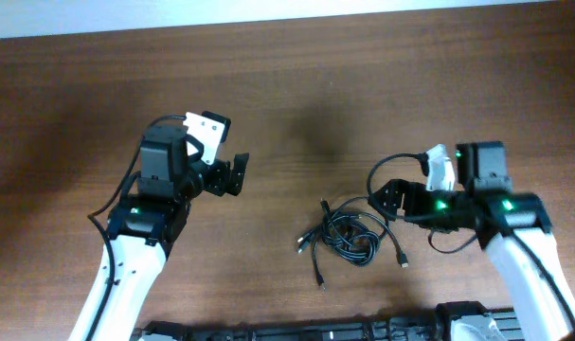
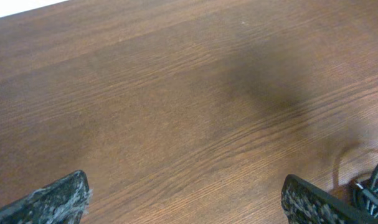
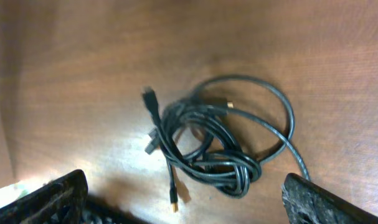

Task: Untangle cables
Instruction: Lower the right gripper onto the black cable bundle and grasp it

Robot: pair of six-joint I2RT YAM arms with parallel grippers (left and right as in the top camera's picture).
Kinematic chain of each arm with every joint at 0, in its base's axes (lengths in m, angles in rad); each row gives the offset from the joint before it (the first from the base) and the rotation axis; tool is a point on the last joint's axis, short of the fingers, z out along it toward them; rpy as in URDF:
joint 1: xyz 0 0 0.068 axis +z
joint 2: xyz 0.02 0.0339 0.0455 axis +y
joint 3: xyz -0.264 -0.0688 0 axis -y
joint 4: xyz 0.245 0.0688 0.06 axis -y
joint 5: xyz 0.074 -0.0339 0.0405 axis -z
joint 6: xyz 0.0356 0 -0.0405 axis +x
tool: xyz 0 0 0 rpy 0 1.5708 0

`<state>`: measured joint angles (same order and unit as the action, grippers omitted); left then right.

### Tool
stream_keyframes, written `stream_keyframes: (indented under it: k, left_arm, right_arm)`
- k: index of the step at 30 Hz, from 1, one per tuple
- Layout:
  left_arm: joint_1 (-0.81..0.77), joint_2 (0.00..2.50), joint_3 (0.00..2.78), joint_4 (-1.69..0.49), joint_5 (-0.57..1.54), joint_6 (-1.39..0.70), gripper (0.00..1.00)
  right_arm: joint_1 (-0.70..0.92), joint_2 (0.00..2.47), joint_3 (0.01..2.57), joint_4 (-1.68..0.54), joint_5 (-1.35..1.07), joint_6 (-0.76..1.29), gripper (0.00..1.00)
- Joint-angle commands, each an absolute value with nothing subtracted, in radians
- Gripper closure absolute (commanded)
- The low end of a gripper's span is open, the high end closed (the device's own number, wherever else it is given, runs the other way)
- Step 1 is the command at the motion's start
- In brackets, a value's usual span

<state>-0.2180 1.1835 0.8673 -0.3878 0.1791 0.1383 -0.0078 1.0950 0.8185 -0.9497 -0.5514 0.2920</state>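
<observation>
Judging from how things lie, the untangling has hardly begun. The cables [image 1: 349, 237] sit as one knotted bundle on the table [image 1: 296, 85], lower centre-right of the overhead view. Several loops are twisted through each other, and a few plug ends [image 3: 150, 96] poke out (one looks gold-tipped). The right gripper [image 1: 386, 197] hovers just right of the bundle, fingers spread wide with nothing between them. The left gripper [image 1: 232, 173], at centre-left and well apart from the cords, is likewise spread and empty. Every strand is yet to be separated.
</observation>
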Motion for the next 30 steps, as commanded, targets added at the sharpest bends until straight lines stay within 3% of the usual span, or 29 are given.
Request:
stream_keyframes:
  k: [1, 8, 14, 16, 22, 26, 28, 29, 30]
  left_arm:
    - [-0.223, 1.184, 0.887, -0.354, 0.233, 0.151, 0.01]
    - [-0.223, 1.184, 0.887, -0.321, 0.233, 0.151, 0.01]
    - [-0.223, 1.184, 0.887, -0.307, 0.233, 0.152, 0.01]
    - [-0.223, 1.184, 0.887, -0.307, 0.233, 0.152, 0.01]
    - [-0.223, 1.192, 0.887, -0.305, 0.232, 0.152, 0.01]
    - [-0.223, 1.234, 0.887, -0.299, 0.233, 0.152, 0.01]
    - [-0.223, 1.242, 0.887, -0.300, 0.232, 0.152, 0.01]
    - [-0.223, 1.242, 0.887, -0.300, 0.233, 0.152, 0.01]
    - [-0.223, 1.242, 0.887, -0.301, 0.233, 0.152, 0.01]
  right_arm:
    - [-0.012, 1.224, 0.822, -0.954, -0.576, 0.294, 0.01]
    - [0.096, 1.413, 0.821, -0.912, -0.560, 0.291, 0.00]
    - [0.216, 1.491, 0.821, -0.873, -0.389, 0.428, 0.00]
    - [0.231, 1.506, 0.818, -0.874, -0.338, 0.427, 0.06]
    - [0.241, 1.584, 0.811, -0.846, -0.325, 0.411, 0.09]
    - [0.366, 1.644, 0.808, -0.756, -0.324, 0.402, 0.09]
    - [0.393, 1.681, 0.808, -0.723, -0.324, 0.407, 0.19]
    - [0.393, 1.705, 0.808, -0.712, -0.324, 0.427, 0.33]
    - [0.393, 1.733, 0.808, -0.696, -0.324, 0.428, 0.57]
